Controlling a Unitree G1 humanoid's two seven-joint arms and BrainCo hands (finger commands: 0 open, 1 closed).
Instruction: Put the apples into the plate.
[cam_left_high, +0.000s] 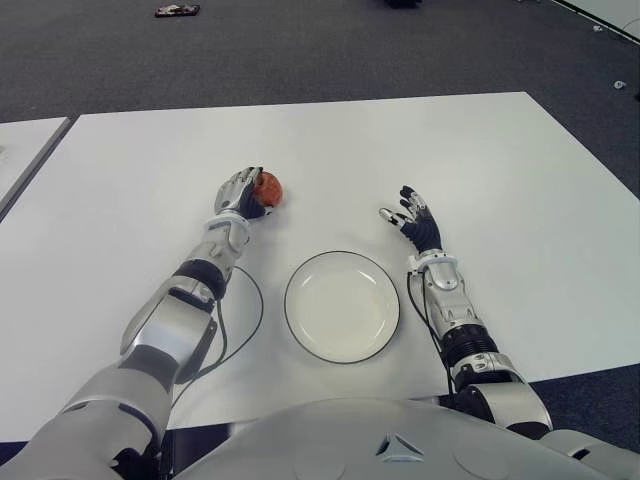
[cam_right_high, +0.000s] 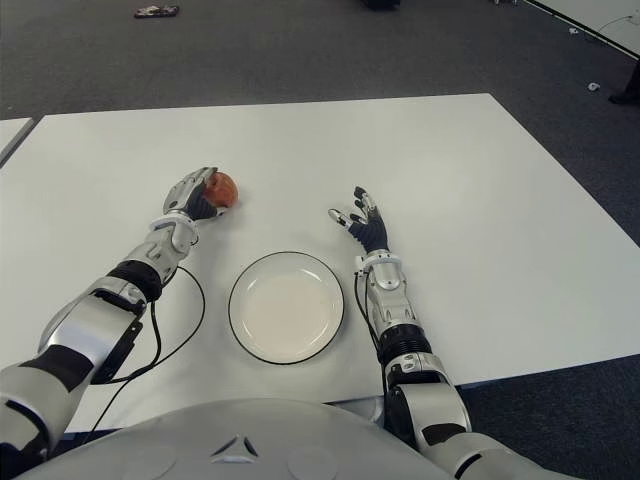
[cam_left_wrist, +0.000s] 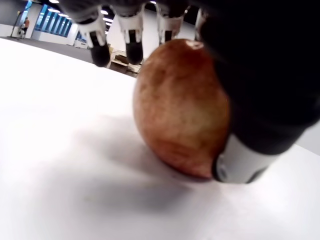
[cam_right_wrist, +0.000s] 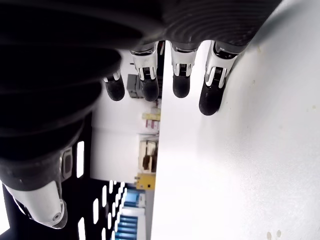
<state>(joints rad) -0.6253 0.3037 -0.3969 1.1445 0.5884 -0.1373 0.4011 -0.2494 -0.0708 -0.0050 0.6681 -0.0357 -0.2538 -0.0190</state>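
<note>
One red apple (cam_left_high: 269, 188) sits on the white table (cam_left_high: 500, 160), up and to the left of the white plate (cam_left_high: 342, 305), which has nothing in it. My left hand (cam_left_high: 243, 194) cups the apple from its left side. In the left wrist view the thumb (cam_left_wrist: 260, 100) touches the apple (cam_left_wrist: 180, 110), while the fingertips (cam_left_wrist: 132, 50) stand just beyond it, apart from its skin. The apple rests on the table surface. My right hand (cam_left_high: 410, 218) hovers to the upper right of the plate, its fingers (cam_right_wrist: 180, 80) spread and holding nothing.
A black cable (cam_left_high: 245, 320) loops on the table beside my left forearm, left of the plate. A dark carpeted floor (cam_left_high: 300, 50) lies beyond the table's far edge, with a small dark object (cam_left_high: 177, 11) on it.
</note>
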